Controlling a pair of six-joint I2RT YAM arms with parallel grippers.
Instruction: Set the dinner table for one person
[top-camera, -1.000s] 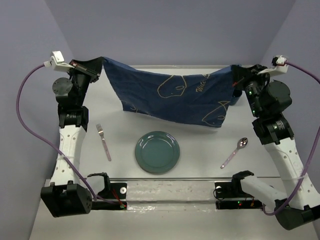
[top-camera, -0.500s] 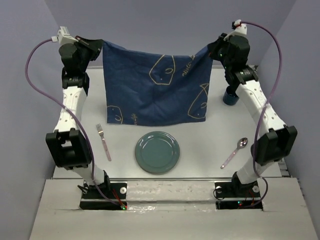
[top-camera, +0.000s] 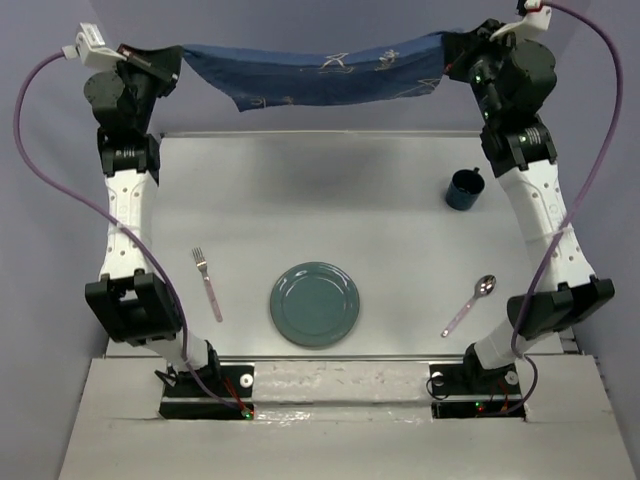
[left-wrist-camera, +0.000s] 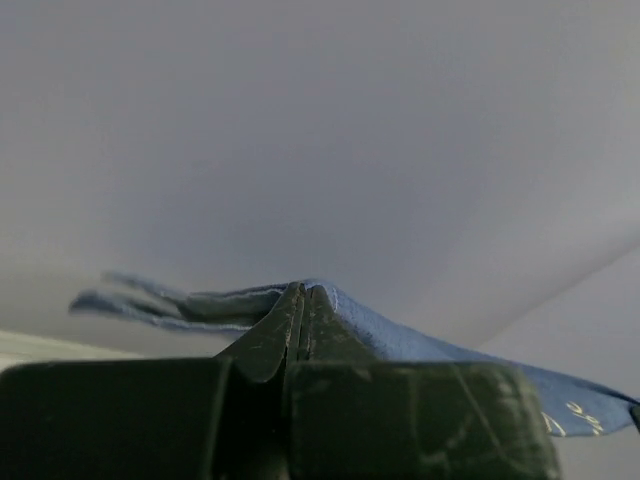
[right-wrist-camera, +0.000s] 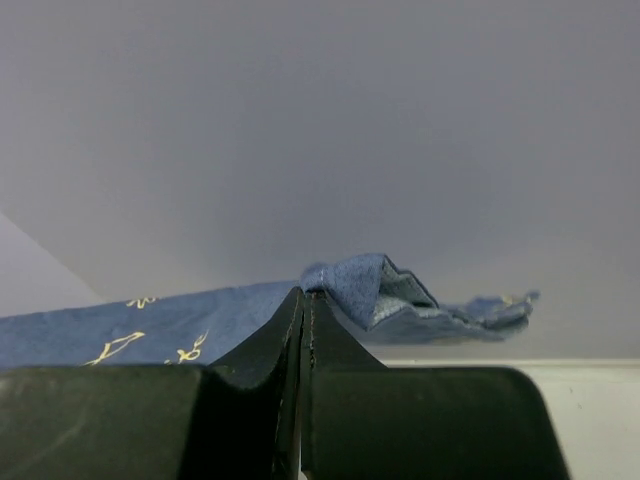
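A dark blue cloth with pale fish outlines (top-camera: 320, 72) hangs stretched between my two grippers, high above the far edge of the white dinner table (top-camera: 330, 200). My left gripper (top-camera: 175, 55) is shut on its left corner, seen in the left wrist view (left-wrist-camera: 303, 290) with the cloth (left-wrist-camera: 420, 345) trailing right. My right gripper (top-camera: 452, 50) is shut on its right corner, seen in the right wrist view (right-wrist-camera: 305, 293) with the cloth (right-wrist-camera: 130, 325) trailing left. A green plate (top-camera: 314, 304) lies near the front, a fork (top-camera: 208, 284) to its left, a spoon (top-camera: 469, 304) to its right.
A dark blue mug (top-camera: 464, 189) stands on the table at the right, under the right arm. Grey-blue walls close in the back and sides. Both arms reach up and far back from their bases at the near edge.
Both grippers have lifted the cloth higher and farther back. It now hangs nearly flat above the far edge instead of draping down over the table. The mug shows fully.
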